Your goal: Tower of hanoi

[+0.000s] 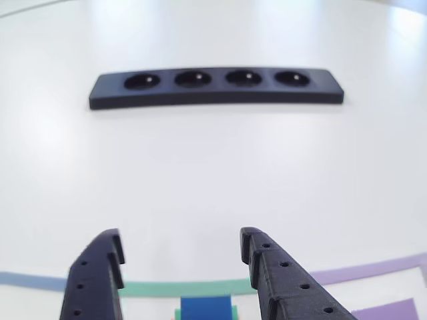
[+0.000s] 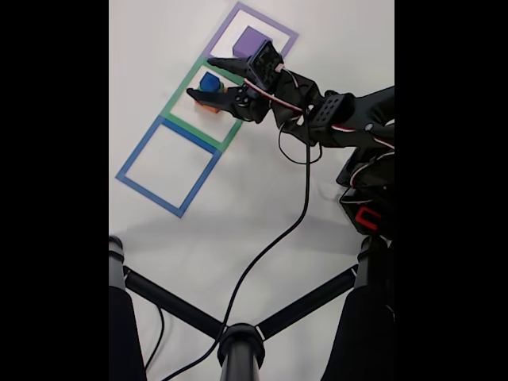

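Fingers (image 1: 90,280) of the gripper (image 1: 180,257) were seen spread wide apart, nothing clamped betw. them, in the other view. Just below the gap, at the bottom edge, the blue cube (image 1: 205,309) was visible with a sliver of the green block (image 1: 235,312) beneath it; both sat inside the green tape square (image 1: 200,288). A black strip w/ four round sockets (image 1: 217,85) lay well beyond on the white table (image 1: 213,167).

From the fixed view, the gripper (image 2: 208,79) was positioned over the green tape square (image 2: 181,119), the blue cube (image 2: 209,81) showing betw. the fingertips, an orange block (image 2: 208,106) peeking out under one finger. The purple block (image 2: 249,40) rested alone in the purple tape square (image 2: 279,33). The blue tape square (image 2: 140,151) held no block.

Step judged: approach to the blue cube, not yet gripped. Next move probably called for: descent until the fingertips bracketed the cube's sides, then closing, w/o nudging the blocks underneath.
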You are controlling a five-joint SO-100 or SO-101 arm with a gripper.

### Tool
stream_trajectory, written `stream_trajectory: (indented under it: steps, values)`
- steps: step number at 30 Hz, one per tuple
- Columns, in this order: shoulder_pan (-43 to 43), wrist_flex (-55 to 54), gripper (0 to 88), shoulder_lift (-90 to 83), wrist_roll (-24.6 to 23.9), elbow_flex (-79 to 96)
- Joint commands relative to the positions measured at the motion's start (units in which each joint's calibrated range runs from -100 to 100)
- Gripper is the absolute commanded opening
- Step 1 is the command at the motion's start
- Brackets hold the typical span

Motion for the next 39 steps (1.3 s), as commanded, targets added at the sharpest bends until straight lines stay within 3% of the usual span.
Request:
stream_trajectory:
  steps: [1,3,12,17,21,26,29,32,39]
  values:
    - [1.24,30.08,3.3,-15.98,0.00,-10.99]
    - [1.77,39.22,0.1,-20.22,0.00,-14.17]
    - [9.47,77.75,0.0,-27.76,-12.13,-35.34]
    - [15.19,99.52,0.0,-30.48,-12.13,-47.88]
    - [18.93,110.94,0.0,-29.92,-11.21,-57.79]
    - [22.74,114.98,5.6,-29.60,-9.38,-60.97]
    - [24.95,113.77,11.1,-29.92,-5.33,-58.24]
    - [27.39,107.46,17.8,-33.36,0.00,-49.25]
    - [30.36,91.83,25.2,-38.81,0.00,-30.98]
